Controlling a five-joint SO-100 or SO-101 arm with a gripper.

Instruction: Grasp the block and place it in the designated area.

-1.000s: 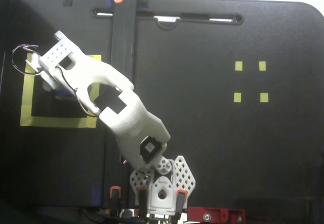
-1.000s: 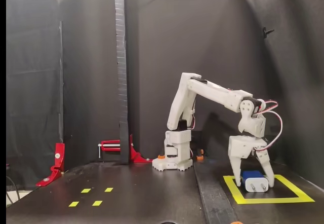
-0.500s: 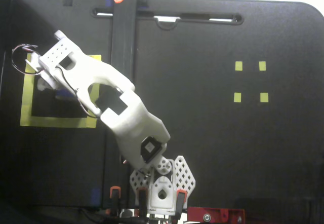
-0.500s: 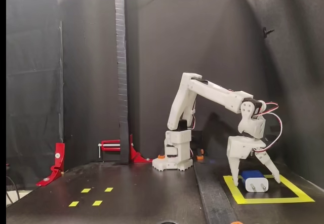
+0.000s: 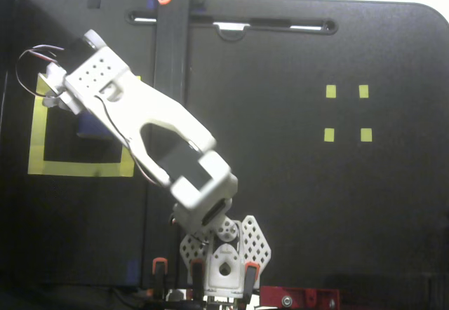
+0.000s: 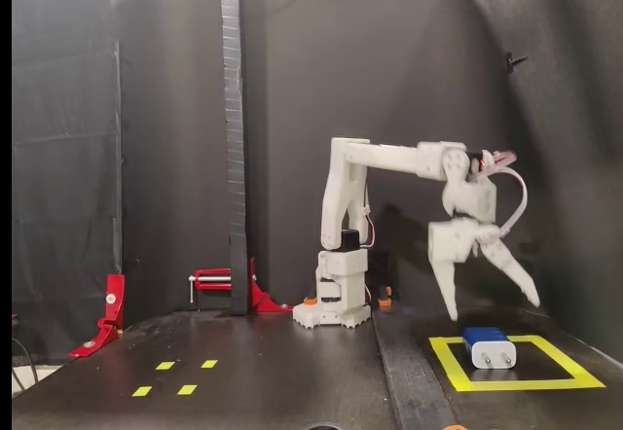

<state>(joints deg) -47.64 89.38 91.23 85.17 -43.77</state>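
One block (image 6: 489,347) lies inside the yellow square (image 6: 453,364), as you see in the side fixed view; above it your gripper (image 6: 494,308) hangs with fingers spread, holding nothing.

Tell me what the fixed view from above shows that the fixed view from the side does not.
Only from above: the long slot at the table's far edge. Only from the side: the open hand hanging above the block, apart from it. Both: the yellow tape square holding the block, and four small yellow squares.
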